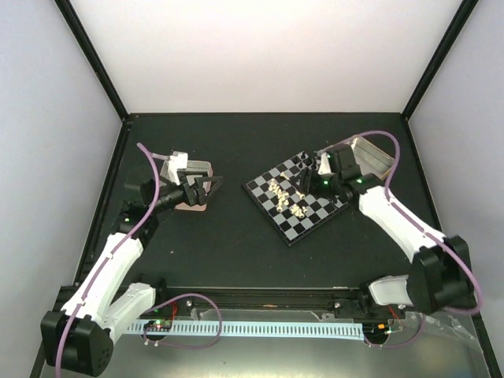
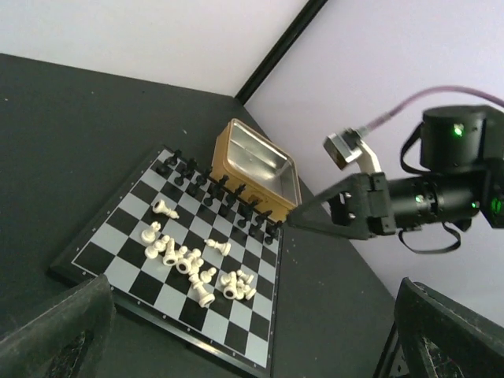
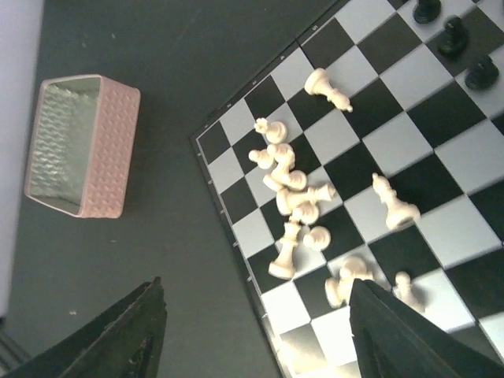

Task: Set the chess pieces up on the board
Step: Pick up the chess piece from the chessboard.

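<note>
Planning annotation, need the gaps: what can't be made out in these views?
Top view: white pieces too small to tell types; right gripper hides part of the board along its far edge.
Top view: left gripper covers most of the pink tin.
Right wrist view: black pieces run off the top-right corner; three show.
Left wrist view: black pieces too small to type.

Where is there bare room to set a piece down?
Bare: the table between the pink tin and the board, and the board corner nearest that tin. Crowded: white pieces heaped mid-board; black pieces lined beside the gold tin.
</note>
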Controlling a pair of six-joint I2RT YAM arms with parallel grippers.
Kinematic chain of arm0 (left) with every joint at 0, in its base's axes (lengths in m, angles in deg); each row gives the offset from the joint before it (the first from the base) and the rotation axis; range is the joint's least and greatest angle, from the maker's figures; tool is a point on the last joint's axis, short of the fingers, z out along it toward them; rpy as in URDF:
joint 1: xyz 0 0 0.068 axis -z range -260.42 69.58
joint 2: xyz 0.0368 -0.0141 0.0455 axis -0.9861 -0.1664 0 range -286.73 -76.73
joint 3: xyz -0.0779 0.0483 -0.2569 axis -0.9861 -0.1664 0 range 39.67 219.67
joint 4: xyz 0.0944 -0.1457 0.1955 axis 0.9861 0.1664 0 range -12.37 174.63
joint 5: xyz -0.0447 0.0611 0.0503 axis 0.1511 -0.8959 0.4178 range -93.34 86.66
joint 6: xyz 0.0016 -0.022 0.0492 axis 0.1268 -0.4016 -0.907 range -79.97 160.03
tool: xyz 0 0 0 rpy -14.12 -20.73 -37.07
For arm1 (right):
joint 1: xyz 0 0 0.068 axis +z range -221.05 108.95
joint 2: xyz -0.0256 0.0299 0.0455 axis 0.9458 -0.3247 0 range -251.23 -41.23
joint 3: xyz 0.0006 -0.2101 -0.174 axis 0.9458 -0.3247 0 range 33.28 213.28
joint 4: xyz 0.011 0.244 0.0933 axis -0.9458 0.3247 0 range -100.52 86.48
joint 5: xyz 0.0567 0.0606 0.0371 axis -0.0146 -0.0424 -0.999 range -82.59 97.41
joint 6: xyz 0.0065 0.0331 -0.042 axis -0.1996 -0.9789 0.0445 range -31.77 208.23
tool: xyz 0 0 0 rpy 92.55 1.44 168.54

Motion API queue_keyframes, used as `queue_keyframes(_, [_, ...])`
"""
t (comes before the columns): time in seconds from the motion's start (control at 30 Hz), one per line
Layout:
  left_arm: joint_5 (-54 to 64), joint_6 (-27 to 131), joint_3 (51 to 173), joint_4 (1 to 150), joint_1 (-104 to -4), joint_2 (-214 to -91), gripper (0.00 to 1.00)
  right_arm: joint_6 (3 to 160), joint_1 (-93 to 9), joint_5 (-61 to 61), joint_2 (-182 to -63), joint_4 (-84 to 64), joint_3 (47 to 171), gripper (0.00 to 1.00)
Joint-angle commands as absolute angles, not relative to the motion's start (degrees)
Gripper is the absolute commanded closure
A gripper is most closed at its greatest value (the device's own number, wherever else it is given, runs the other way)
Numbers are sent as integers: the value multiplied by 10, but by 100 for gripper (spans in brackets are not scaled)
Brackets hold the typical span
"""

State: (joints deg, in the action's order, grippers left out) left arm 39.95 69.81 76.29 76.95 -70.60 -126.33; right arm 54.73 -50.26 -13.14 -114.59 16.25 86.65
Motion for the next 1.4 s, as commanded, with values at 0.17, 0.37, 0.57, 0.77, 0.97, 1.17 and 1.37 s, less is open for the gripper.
queue_keyframes(0.17, [325, 614, 814, 838, -698, -1233, 1, 600, -423, 3, -1318, 187, 1001, 52])
queue_keyframes(0.37, [295, 589, 833, 872, -698, -1205, 1, 634, -402, 44, -1419, 218, 1082, 61])
queue_keyframes(0.57, [254, 546, 842, 906, -698, -1173, 1, 653, -399, 45, -1491, 238, 1149, 58])
queue_keyframes(0.77, [252, 543, 832, 904, -698, -1174, 1, 670, -392, 48, -1547, 264, 1202, 58])
queue_keyframes(0.97, [246, 536, 832, 905, -698, -1176, 1, 680, -385, 53, -1583, 280, 1228, 59])
queue_keyframes(1.17, [245, 535, 830, 908, -698, -1176, 1, 684, -384, 62, -1607, 284, 1246, 71])
queue_keyframes(1.37, [242, 534, 830, 910, -698, -1175, 1, 688, -384, 78, -1614, 288, 1262, 84])
